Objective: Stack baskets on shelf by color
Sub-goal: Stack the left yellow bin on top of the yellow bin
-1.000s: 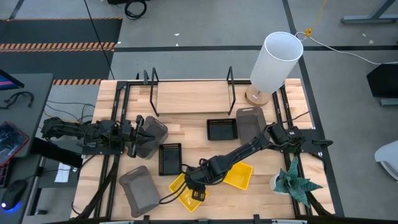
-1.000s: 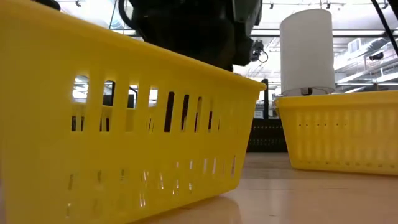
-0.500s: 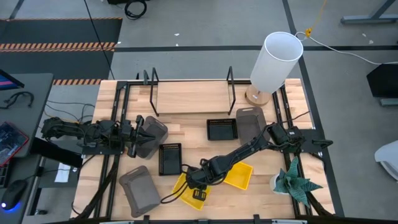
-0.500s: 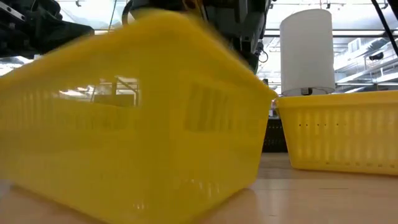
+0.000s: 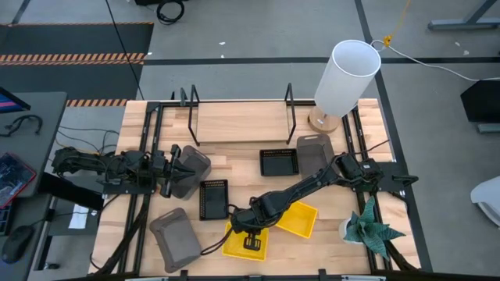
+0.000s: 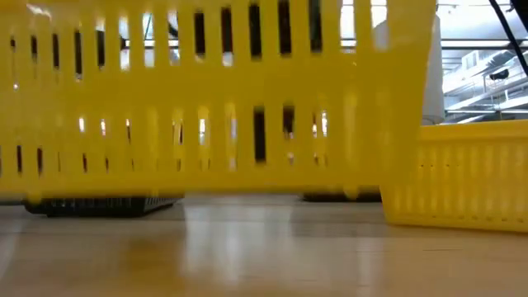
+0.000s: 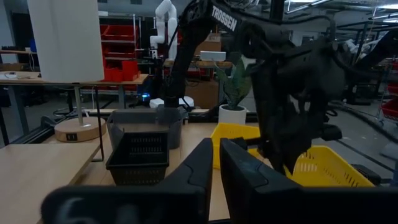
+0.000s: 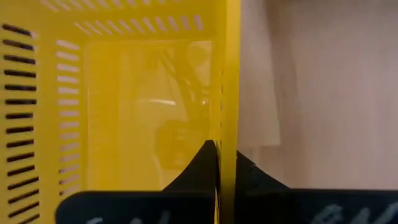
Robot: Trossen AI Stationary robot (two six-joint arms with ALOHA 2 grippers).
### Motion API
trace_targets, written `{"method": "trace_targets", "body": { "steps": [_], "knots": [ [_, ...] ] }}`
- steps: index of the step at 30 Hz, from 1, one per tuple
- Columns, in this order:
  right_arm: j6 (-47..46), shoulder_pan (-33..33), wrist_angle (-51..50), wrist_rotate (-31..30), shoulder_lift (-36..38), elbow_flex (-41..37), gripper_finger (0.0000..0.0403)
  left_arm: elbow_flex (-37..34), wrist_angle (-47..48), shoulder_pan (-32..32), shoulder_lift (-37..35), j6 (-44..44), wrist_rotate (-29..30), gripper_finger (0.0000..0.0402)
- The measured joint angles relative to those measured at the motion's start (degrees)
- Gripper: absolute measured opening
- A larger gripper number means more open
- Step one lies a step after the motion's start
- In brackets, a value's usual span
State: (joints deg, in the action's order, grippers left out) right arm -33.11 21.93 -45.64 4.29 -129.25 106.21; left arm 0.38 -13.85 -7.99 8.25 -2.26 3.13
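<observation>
Shelf has nothing on it, so no stack is started. My right claw is clamped on the rim of one yellow basket at the near table edge; low view shows it lifted clear of the wood. A second yellow basket sits just beside it. My left claw is shut and empty beside a gray basket at the left side. Loose on the table: two black baskets and two more gray ones. Third yellow and third black: can't see them. Nearly everything is left.

Dark jointed arms, white TROSSEN lettering, black cabling.
</observation>
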Motion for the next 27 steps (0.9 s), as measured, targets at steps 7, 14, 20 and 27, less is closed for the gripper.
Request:
{"method": "trace_targets", "body": {
  "steps": [7,14,20,27],
  "knots": [
    [2.4,0.0,-8.3,-3.5,0.0,5.9,0.0003,0.0,0.0,0.0,0.0,0.0,0.0,0.0029],
    [3.3,-0.1,-15.7,-5.2,0.0,11.3,0.0002,0.0,0.0,0.0,0.0,0.0,0.0,0.0039],
    [3.3,0.0,-22.1,-6.0,0.0,15.4,0.0002,0.0,0.0,0.0,0.0,0.0,0.0,0.0032],
    [3.4,0.0,-31.3,-9.0,0.0,22.6,0.0002,0.0,0.0,0.0,0.0,0.0,0.0,0.0031]
  ]
}}
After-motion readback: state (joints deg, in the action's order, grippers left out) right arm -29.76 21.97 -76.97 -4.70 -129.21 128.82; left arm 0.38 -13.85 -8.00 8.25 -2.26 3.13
